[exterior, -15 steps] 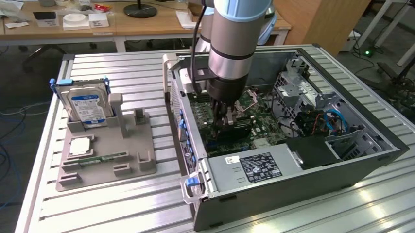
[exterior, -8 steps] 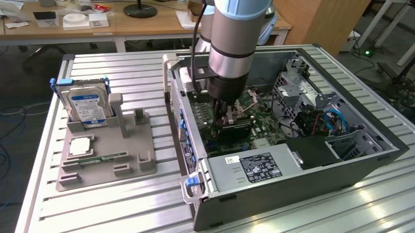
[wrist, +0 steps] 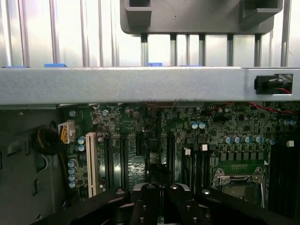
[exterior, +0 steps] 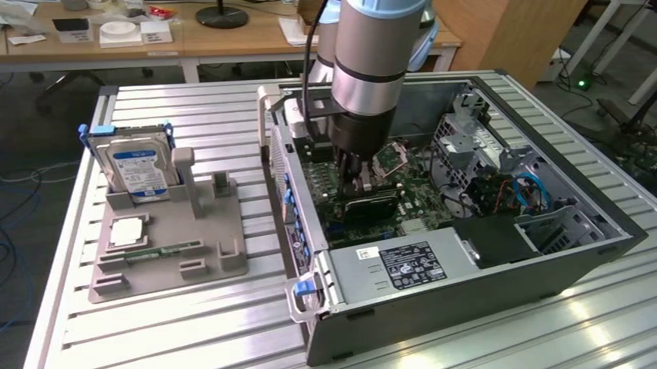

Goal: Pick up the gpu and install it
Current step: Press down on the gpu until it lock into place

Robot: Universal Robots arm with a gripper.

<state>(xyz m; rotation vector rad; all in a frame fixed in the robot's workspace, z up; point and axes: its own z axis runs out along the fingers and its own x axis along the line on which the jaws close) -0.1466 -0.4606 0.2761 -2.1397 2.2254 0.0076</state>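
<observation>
1. Reaching down into the open computer case (exterior: pixel 451 254), the arm carries its gripper (exterior: pixel 356 183) low over the green board (wrist: pixel 154 136); the fingers (wrist: pixel 151 199) are pressed together.
2. Beneath the fingers in the exterior view stands a dark flat card, seemingly the gpu (exterior: pixel 370 207), upright on the board; whether the fingers actually clamp it cannot be told.
3. The case lies on its side on a ribbed metal table (exterior: pixel 195 323).
4. Toward the exterior view's left, a grey holder (exterior: pixel 169 254) carries a hard drive (exterior: pixel 137 167) with a blue label.
5. Behind the table, wooden desks (exterior: pixel 215 42) hold papers and a black lamp base (exterior: pixel 221 15).
</observation>
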